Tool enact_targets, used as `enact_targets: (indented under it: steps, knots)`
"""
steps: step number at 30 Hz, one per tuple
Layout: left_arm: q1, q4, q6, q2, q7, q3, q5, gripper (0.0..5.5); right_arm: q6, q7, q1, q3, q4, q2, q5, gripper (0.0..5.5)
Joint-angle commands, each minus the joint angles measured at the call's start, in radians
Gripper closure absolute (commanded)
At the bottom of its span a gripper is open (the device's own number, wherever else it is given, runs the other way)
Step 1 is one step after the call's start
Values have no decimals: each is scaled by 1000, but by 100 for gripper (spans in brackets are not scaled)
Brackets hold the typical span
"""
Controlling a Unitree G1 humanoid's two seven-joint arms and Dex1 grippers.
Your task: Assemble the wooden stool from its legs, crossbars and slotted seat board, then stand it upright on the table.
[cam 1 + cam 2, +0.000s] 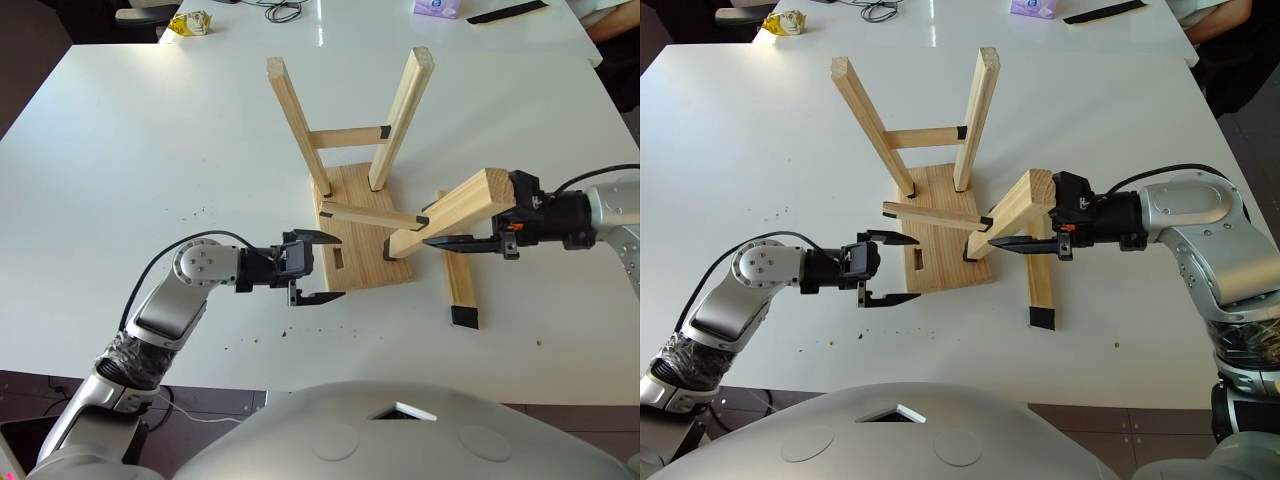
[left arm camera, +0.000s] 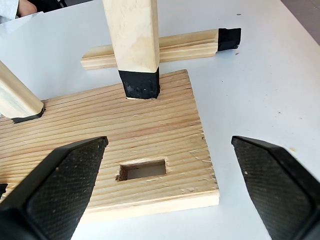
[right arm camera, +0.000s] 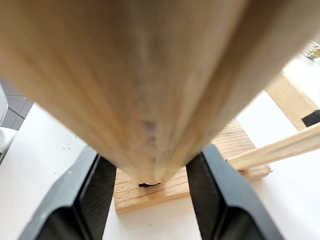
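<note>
The slotted seat board (image 1: 362, 240) lies flat mid-table. Two legs (image 1: 296, 122) (image 1: 402, 115) stand in its far slots, joined by a crossbar (image 1: 350, 137). My right gripper (image 1: 472, 226) is shut on a third leg (image 1: 455, 208), which slants with its black tip on the board's near right corner. A second crossbar (image 1: 368, 214) runs left from that leg. A fourth leg (image 1: 459, 287) lies on the table under the right arm. My left gripper (image 1: 318, 268) is open at the board's near left edge, facing an empty slot (image 2: 142, 170).
A yellow packet (image 1: 190, 22), a cable (image 1: 285, 10), a purple box (image 1: 437, 8) and a black strip (image 1: 505, 12) sit along the far edge. Dark crumbs dot the white table (image 1: 130, 180) near the left arm.
</note>
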Motion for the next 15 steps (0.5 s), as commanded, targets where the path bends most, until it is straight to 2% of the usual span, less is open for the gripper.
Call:
enact_targets:
  steps: [1,15]
  knots:
    - [-1,-5,3,13,-12,2,-1,92,7,11,-32,-17,6,-28,-9,349]
    - [-15,-11,27,15,-25,20,-23,92,-10,25,98,6,-43,-38,-16,349]
